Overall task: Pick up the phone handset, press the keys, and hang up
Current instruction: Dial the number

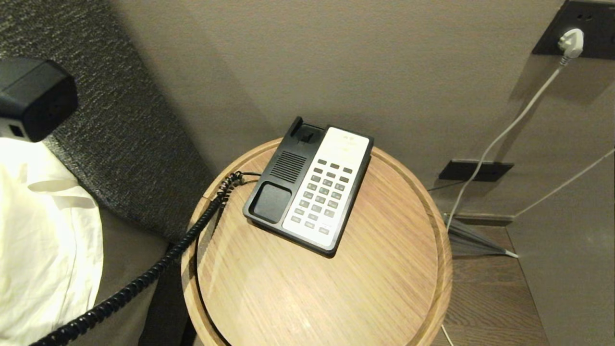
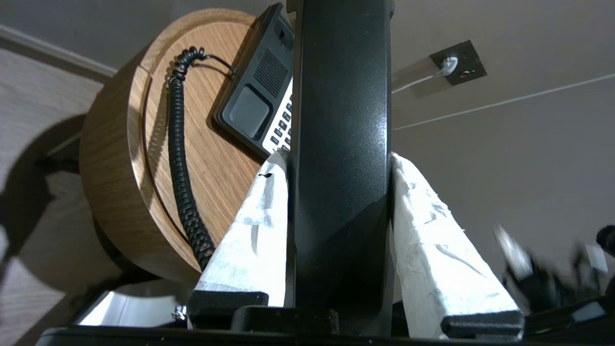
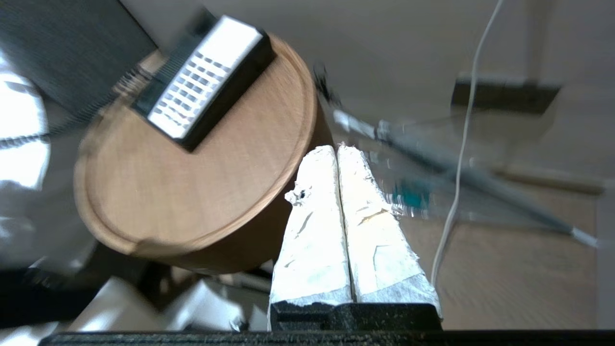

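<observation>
Phone base (image 1: 312, 185): you see it at table (image 1: 384, 288) centre, cradle bare.
Coiled cord (image 1: 158, 269): runs toward 8 o'clock.
Handset (image 1: 36, 98): its end shows at 10 o'clock.

My left wrist view has the phone handset (image 2: 341, 144) hiding most of the keypad (image 2: 283, 125) (coiled cord (image 1: 144, 278) cut off at the head view's edge).

From my remote station I see a round wooden side table (image 1: 384, 288) by a beige wall (image 1: 384, 62). A white plug (image 1: 571, 42) sits in a dark wall socket (image 1: 596, 19) at far right, its white cable (image 1: 499, 139) trailing down. White bedding (image 1: 43, 240) lies at left, below a dark textured headboard (image 1: 120, 144).
</observation>
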You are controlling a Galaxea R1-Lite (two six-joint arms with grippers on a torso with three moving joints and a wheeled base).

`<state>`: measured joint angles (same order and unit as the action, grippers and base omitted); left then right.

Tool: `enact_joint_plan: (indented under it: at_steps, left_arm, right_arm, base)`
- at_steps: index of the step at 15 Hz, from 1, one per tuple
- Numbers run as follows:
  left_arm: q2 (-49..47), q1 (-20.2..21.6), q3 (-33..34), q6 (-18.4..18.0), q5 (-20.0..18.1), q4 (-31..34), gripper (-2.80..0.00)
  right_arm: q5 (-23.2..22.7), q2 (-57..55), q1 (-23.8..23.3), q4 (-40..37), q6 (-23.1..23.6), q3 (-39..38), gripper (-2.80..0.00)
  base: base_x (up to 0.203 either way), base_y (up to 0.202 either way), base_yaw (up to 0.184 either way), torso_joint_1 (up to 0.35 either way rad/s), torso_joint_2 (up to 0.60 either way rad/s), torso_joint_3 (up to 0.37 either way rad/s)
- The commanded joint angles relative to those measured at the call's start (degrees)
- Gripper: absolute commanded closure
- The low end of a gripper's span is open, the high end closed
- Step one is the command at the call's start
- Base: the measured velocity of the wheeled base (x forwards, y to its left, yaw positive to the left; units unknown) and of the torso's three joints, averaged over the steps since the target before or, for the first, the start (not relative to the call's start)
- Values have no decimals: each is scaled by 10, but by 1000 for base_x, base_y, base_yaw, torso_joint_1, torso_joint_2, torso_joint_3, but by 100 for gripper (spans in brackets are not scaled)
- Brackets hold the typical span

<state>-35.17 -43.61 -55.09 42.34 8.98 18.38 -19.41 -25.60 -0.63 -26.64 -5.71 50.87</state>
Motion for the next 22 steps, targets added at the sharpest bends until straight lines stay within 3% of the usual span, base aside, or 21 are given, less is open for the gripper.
enact_joint_plan:
  at_steps: [1,3,5,8,10,13,16,22]
  left_arm:
    - [11,-1,9,-4,1,1,0]
    - [13,-1,13,-4,1,1,0]
    - [16,-1,24,-4,1,1,0]
    - [20,-1,35,-3,1,0,0]
    - [22,-1,43,-3,0,-4,0]
    - [29,-1,67,-3,-1,-17,0]
    - [28,-1,68,-2,-3,-18,0]
    - [34,-1,86,-2,-9,-22,0]
  right_arm:
    - [-12,-256,5,38,28,42,0]
    - [-8,-385,31,93,46,82,0]
    - [6,-468,113,141,29,117,0]
    - [75,-517,266,190,-30,138,0]
    - [150,-563,339,235,-66,144,0]
    - [190,-592,387,273,-83,136,0]
    - [193,-613,415,283,-106,134,0]
    - [194,-662,451,321,-107,136,0]
  base:
    - [0,0,0,0,0,0]
    - [0,0,0,0,0,0]
    - [0,0,0,0,0,0]
    - [0,0,0,0,0,0]
    - [0,0,0,0,0,0]
    - [0,0,0,0,0,0]
    - [0,0,0,0,0,0]
    - [0,0,0,0,0,0]
